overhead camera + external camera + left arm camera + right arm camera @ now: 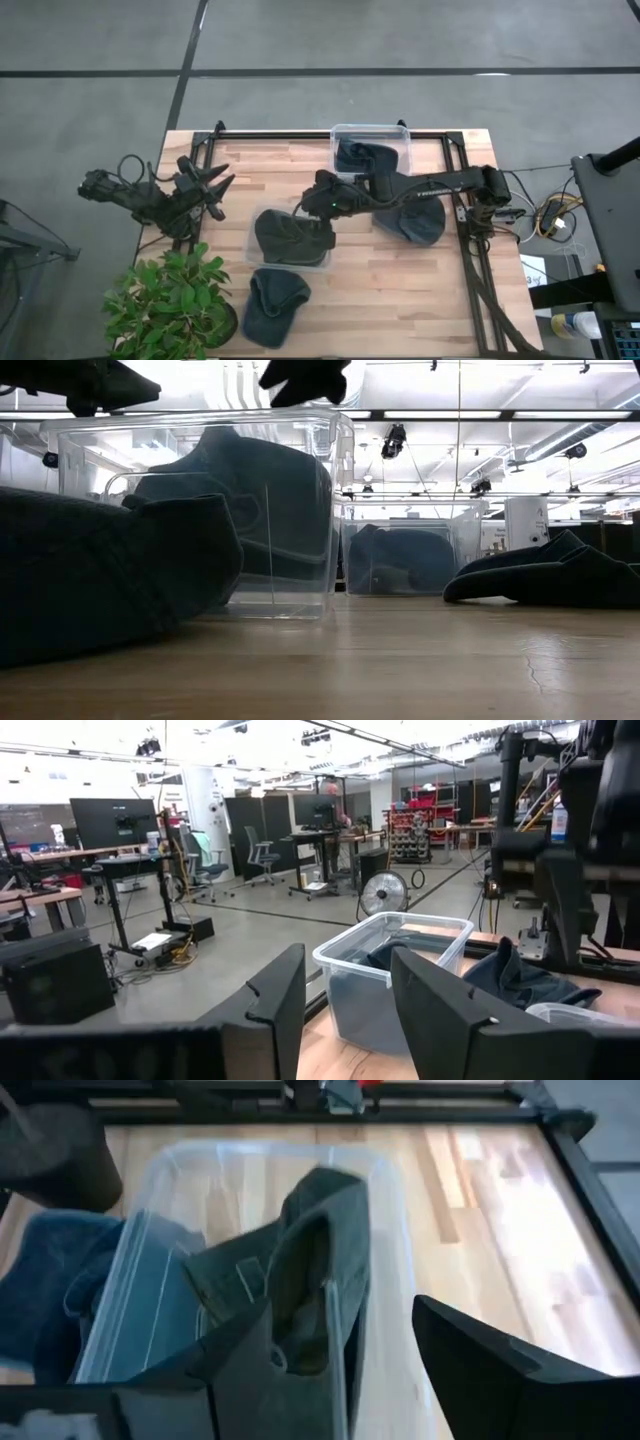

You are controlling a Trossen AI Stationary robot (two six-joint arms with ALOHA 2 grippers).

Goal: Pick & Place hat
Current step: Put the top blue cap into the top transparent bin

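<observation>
A dark grey-green hat (290, 236) lies crumpled in a clear plastic bin (255, 250) at the table's middle. In the right wrist view, the hat (300, 1270) has a fold leaning on the bin's wall (385, 1280). My right gripper (312, 206) is open and hangs above the bin's far right corner, clear of the hat; it also shows in the low view (305, 378) and the right wrist view (375, 1370). My left gripper (217, 187) is open and empty over the table's left edge.
A second clear bin (370, 150) with a dark hat stands at the far edge. One loose dark hat (415, 222) lies under my right arm, another (272, 305) near the front edge. A potted plant (170, 300) stands at the front left corner.
</observation>
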